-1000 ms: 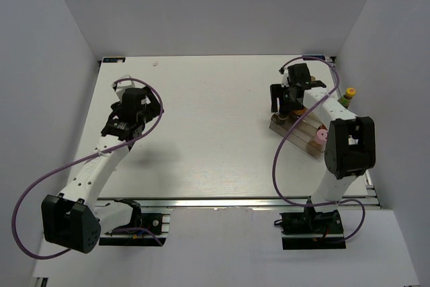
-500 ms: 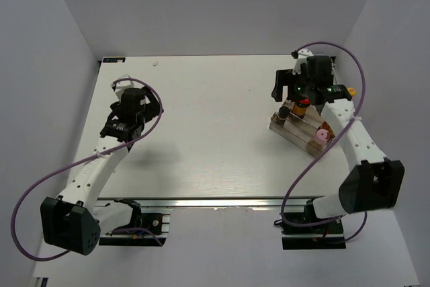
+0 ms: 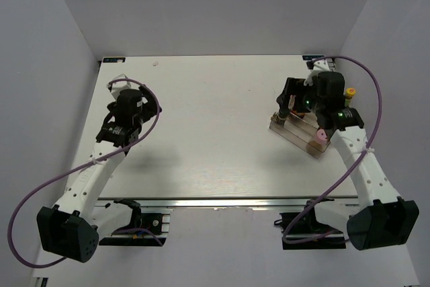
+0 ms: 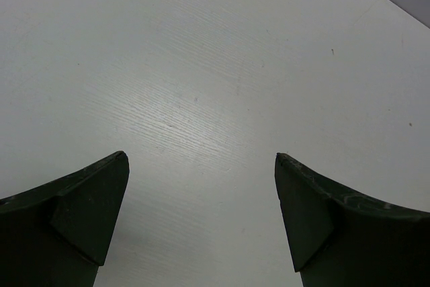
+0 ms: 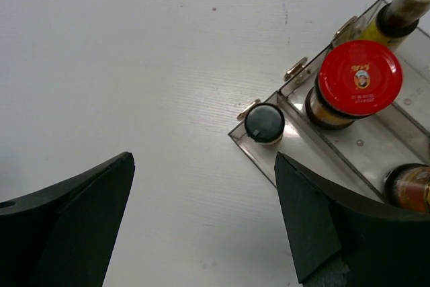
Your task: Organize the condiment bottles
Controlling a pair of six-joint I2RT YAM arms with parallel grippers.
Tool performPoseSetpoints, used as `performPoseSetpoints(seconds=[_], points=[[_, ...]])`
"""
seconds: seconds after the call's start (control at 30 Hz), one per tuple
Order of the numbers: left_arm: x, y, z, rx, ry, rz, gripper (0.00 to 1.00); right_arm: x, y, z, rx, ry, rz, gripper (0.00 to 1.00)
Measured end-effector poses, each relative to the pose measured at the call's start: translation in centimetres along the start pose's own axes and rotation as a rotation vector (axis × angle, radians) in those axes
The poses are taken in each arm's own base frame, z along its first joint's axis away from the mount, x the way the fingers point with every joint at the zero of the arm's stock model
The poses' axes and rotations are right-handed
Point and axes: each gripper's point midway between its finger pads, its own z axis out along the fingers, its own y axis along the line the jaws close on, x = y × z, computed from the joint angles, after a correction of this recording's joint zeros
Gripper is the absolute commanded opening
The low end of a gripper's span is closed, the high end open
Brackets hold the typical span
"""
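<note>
1 red-lidded jar (image 5: 359, 76) in clear rack (image 5: 376, 142)

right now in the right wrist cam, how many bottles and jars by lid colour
red-lidded jar: 1
black-capped shaker: 1
tan-capped slim bottle: 1
jar at the frame edge, lid colour cannot be told: 1
total: 4
</note>
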Motion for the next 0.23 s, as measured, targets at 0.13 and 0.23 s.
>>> performPoseSetpoints(seconds=[0.13,0.23], points=[[-0.4,-0.1,-0.4,0.009,-0.014,-0.014,0.98,0.3,1.3,-1.1,-0.066,-0.033,0.019,0.89],[-0.7,-0.1,-0.7,0.015,-0.023,-0.022,0.98,-0.6,2.0,-1.8,-0.104,-0.079,0.015,0.9]])
